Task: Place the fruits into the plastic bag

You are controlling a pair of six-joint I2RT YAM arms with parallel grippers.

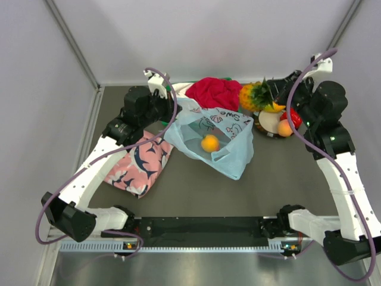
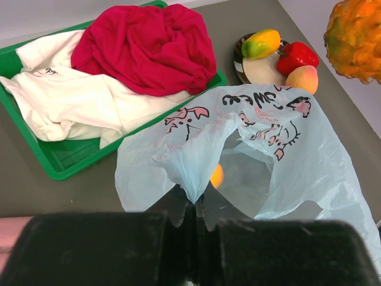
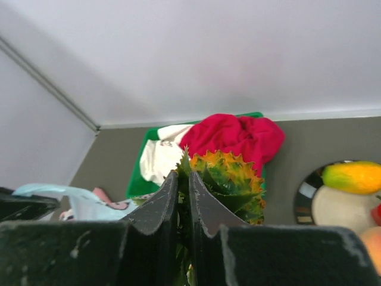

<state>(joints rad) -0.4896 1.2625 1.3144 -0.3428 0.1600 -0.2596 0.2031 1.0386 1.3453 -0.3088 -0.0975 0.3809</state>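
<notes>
Left tool (image 2: 195, 205): I had it clamped shut on a pinched fold of the plastic bag's (image 2: 280, 161) near rim, low in the middle of the left wrist view, with the film rising out of the closed fingers.
Right tool (image 3: 183, 196): closed on the green crown of the pineapple (image 3: 232, 179). The leaves stuck up between the two fingers (only a slit of gap showed).
Pineapple, overhead: upper right of centre, just beside the bag's far right corner and overlapping the far edge of the plate (image 1: 269, 125). It was clear of the counter (image 1: 286, 179).
Bag: spread in the middle of the overhead frame with its mouth open and the printed side facing the plate.
Inside the bag: one round orange fruit (image 1: 209, 143), seen through the open mouth.
On the plate: the mango (image 2: 262, 43) at the far edge, the red pepper-like fruit (image 2: 296, 56) to its right and the peach (image 2: 302, 78) nearest the bag.
Green tray (image 2: 59, 170): upper left of the left wrist view, holding a red cloth (image 2: 149, 44) and white clothes (image 2: 59, 101).
Pink cloth (image 1: 140, 161): left of the bag, touching its edge.
</notes>
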